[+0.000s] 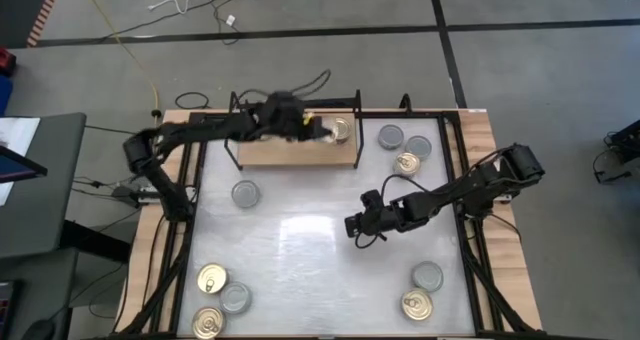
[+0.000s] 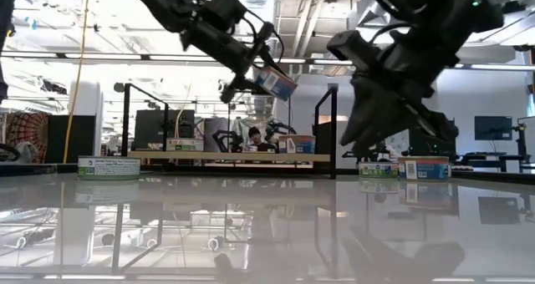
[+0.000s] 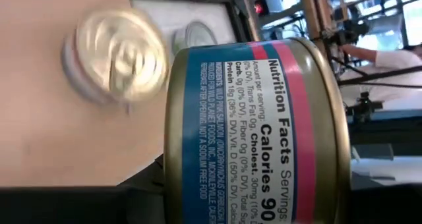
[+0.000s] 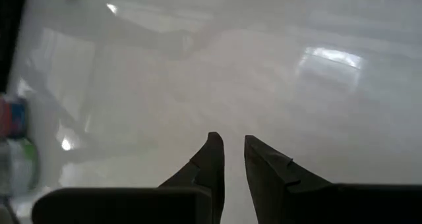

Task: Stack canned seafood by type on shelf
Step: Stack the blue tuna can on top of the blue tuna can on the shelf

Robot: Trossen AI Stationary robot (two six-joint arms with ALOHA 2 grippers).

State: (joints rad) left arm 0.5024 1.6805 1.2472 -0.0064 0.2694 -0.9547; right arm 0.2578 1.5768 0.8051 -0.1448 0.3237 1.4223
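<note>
A robotics lab: beyond the white table [image 2: 267,225] stand more robot arms [image 2: 226,139] on benches, a monitor [image 2: 491,127] at right, exposed ceiling ducts [image 2: 309,8] at top, cables [image 1: 190,5] across the concrete floor.

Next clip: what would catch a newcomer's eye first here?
The left gripper holds a small round tin with a blue and pink label tilted in the air above the light wooden shelf in its black wire frame, where a gold-topped tin already sits at the right end. The right gripper hangs empty over the bare middle of the glossy white tabletop.
</note>
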